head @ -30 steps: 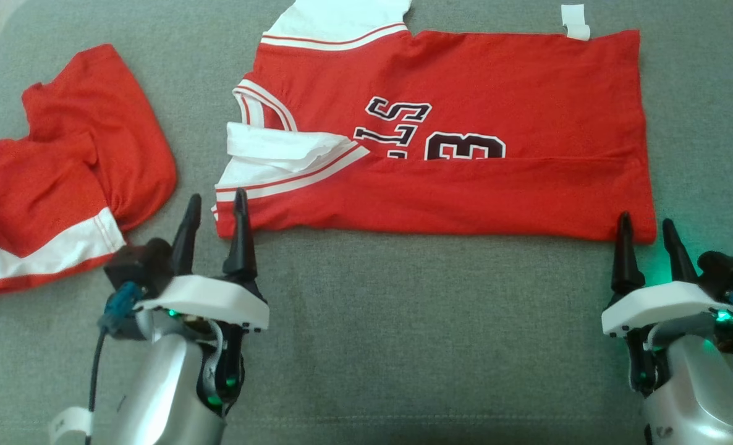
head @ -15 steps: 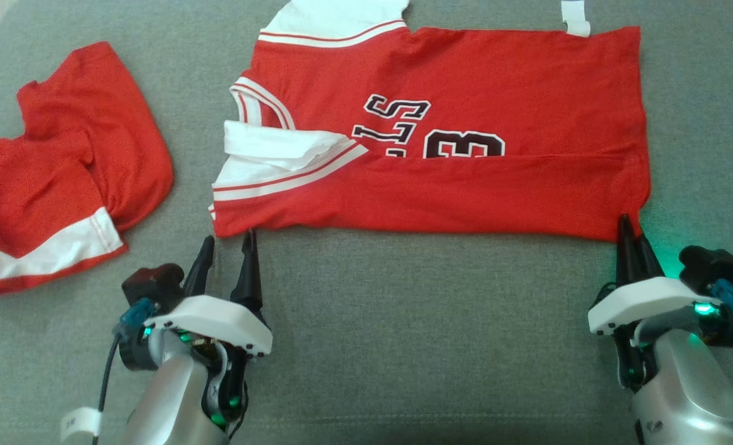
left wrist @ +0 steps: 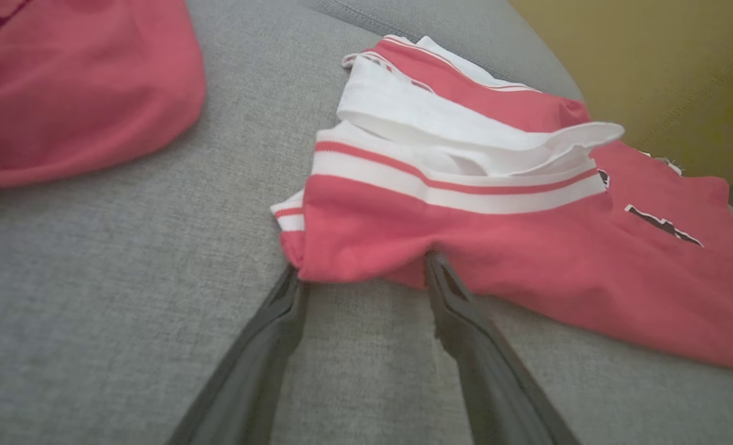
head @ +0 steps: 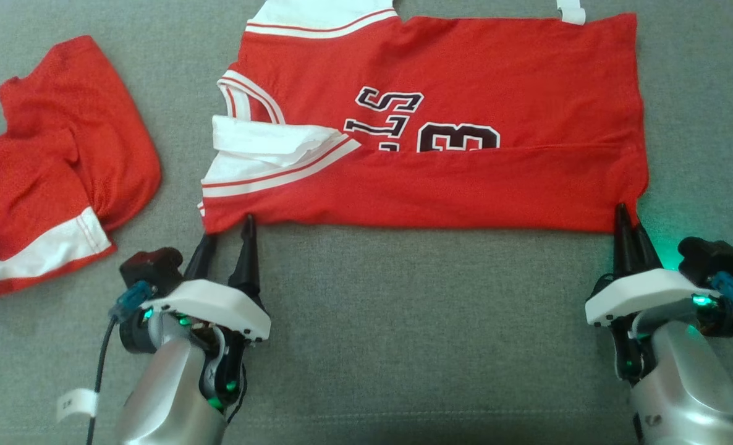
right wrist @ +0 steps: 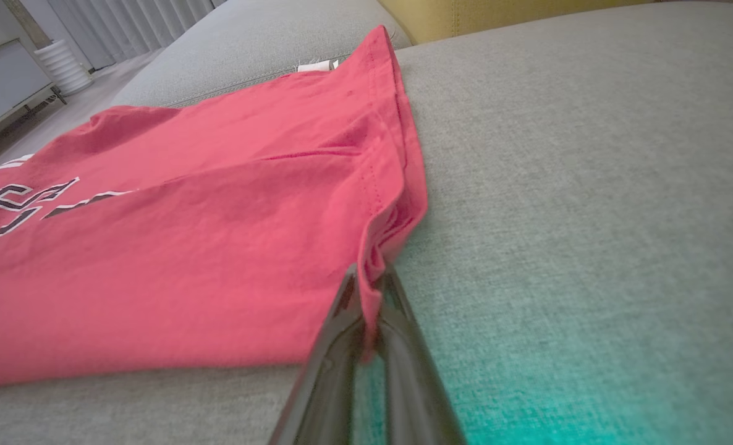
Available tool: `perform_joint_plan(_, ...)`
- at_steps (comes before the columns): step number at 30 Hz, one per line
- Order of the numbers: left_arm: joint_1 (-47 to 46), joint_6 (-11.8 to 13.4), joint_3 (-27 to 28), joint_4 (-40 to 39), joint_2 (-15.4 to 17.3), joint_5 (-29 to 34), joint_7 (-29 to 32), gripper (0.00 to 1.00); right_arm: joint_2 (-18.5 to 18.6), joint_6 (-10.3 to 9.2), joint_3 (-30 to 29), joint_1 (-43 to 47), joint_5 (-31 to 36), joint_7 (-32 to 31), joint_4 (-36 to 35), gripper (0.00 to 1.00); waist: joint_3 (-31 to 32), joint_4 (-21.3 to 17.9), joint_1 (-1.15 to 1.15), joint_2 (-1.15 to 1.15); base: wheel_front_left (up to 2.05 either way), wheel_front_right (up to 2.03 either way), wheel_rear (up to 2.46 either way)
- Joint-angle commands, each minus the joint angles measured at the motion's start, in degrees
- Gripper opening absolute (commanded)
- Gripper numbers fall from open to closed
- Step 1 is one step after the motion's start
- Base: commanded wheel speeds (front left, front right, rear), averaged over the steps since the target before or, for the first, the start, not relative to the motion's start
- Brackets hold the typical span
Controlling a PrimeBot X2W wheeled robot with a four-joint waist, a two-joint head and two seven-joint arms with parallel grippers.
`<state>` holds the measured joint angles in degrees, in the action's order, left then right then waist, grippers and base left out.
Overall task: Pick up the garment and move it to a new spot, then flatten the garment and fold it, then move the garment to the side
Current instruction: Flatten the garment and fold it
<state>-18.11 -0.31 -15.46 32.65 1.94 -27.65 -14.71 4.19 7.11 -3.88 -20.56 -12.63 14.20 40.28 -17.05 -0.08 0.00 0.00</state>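
Note:
The garment (head: 465, 191) is a red jersey with white trim and dark lettering, spread on the grey cushion with its near edge folded over the print. My left gripper (head: 229, 228) is open at the near left corner, and in the left wrist view its fingers straddle the garment's (left wrist: 465, 235) hem, with the left gripper (left wrist: 361, 267) touching the cloth's edge. My right gripper (head: 627, 216) is shut on the near right corner. In the right wrist view, a bunched fold of the garment (right wrist: 187, 247) sits pinched between the jaws of the right gripper (right wrist: 369, 272).
A second red garment with a white band (head: 51, 173) lies crumpled at the left, close to my left arm, and shows as red cloth (left wrist: 63, 93) in the left wrist view. A yellow backrest (left wrist: 651, 74) rises beyond the grey cushion (head: 416, 321).
My right gripper has closed on the garment's near right corner. My left gripper drew back from beside the left corner and now sits at the near hem, still open.

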Motion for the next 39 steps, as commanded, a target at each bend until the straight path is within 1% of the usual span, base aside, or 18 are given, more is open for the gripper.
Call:
perform_joint_plan(1,-2.0,-0.4,2.0,-1.0,0.9,0.7,-0.3,0.8,0.3,0.37,1.7,-1.5,-0.3,0.6,-1.6,0.0,-0.2,0.0,0.0,0.0,0.0,0.0,0.0)
perform_joint_plan(3,-2.3,-0.9,1.9,-0.7,0.9,0.9,-0.3,0.22,0.3,0.37,1.8,-1.6,-0.5,0.6,-1.7,0.0,-0.4,0.0,0.0,0.0,0.0,0.0,0.0)
perform_joint_plan(4,-2.5,-1.2,1.9,-0.6,0.9,1.0,-0.3,0.0,0.3,0.37,1.9,-1.7,-0.5,0.6,-1.8,0.0,-0.5,0.0,0.0,0.0,0.0,0.0,0.0)
perform_joint_plan(8,-3.1,-2.1,2.1,-0.9,0.9,1.5,-0.3,0.0,0.5,0.37,2.1,-2.0,-0.9,0.7,-1.9,0.0,-0.7,0.0,0.0,0.0,0.0,0.0,0.0)
perform_joint_plan(12,-2.9,-2.8,3.4,-3.8,0.9,2.0,-0.3,0.0,0.5,0.37,1.8,-2.2,-1.8,0.7,-2.7,0.0,0.0,0.1,0.0,0.0,0.0,0.0,0.0)
perform_joint_plan(18,-1.0,-3.8,4.8,-8.0,0.9,3.5,-0.3,0.0,1.0,0.37,0.8,-1.6,-3.0,0.8,-3.8,0.0,3.6,0.3,0.0,0.0,0.0,0.0,0.0)
perform_joint_plan(22,1.5,-4.3,5.5,-9.2,0.9,4.3,-0.3,0.0,1.3,0.37,0.1,0.3,-4.1,0.8,-4.2,0.0,7.2,0.3,0.0,0.0,0.0,0.0,0.0)
perform_joint_plan(23,1.5,-4.3,5.5,-9.2,0.9,4.3,-0.3,0.0,1.3,0.37,0.1,0.3,-4.1,0.8,-4.2,0.0,7.2,0.3,0.0,0.0,0.0,0.0,0.0)
perform_joint_plan(30,9.9,-4.3,6.0,-10.5,0.9,4.6,-0.3,0.0,1.7,0.37,-0.2,6.5,-6.0,0.5,-4.4,0.0,13.3,0.1,0.0,0.0,0.0,0.0,0.0)
perform_joint_plan(35,16.4,-3.6,4.7,-10.9,0.9,4.1,-0.3,0.0,1.8,0.37,-0.9,11.2,-6.8,-1.0,-5.1,0.0,14.6,0.2,0.0,0.0,0.0,0.0,0.0)
perform_joint_plan(36,17.0,-3.4,4.3,-10.7,0.9,4.1,-0.3,0.62,1.8,0.37,-1.0,11.8,-6.6,-1.4,-5.1,0.03,14.5,0.3,0.0,0.0,0.0,0.0,0.0)
perform_joint_plan(37,17.4,-3.1,3.5,-10.4,0.9,4.4,-0.3,1.0,1.8,0.37,-1.4,12.2,-6.4,-1.7,-5.4,1.0,14.0,0.5,0.0,0.0,0.0,0.0,0.0)
perform_joint_plan(39,16.9,-2.7,3.0,-10.4,0.9,4.9,-0.3,1.0,1.6,0.37,-1.8,12.1,-5.7,-1.8,-5.8,1.0,13.4,0.8,0.0,0.0,0.0,0.0,0.0)
